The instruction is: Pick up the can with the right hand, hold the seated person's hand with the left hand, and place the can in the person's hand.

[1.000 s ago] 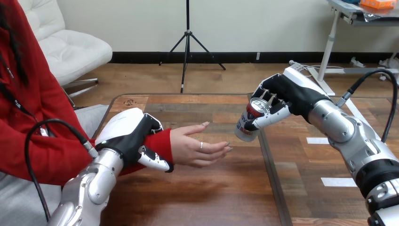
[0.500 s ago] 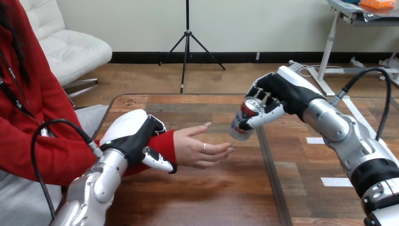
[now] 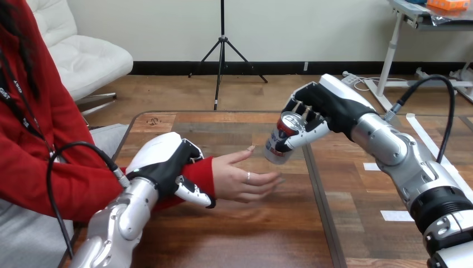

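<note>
A silver and red can (image 3: 280, 139) hangs tilted in the air, with my right hand (image 3: 321, 109) shut on it from above and behind. Its lower end is just beside the fingertips of the person's hand (image 3: 241, 176), which lies on its side over the table's left half. My left hand (image 3: 164, 163) is curled round the person's wrist at the red sleeve, its thumb (image 3: 195, 194) outside the cuff.
The wooden table (image 3: 268, 234) has a dark seam running down its middle. Strips of white tape (image 3: 397, 215) lie on its right part. The person's torso and arm take up the left side.
My right hand has carried the can leftward, closer to the person's fingertips. My left hand and the person's wrist have shifted a little right and down.
</note>
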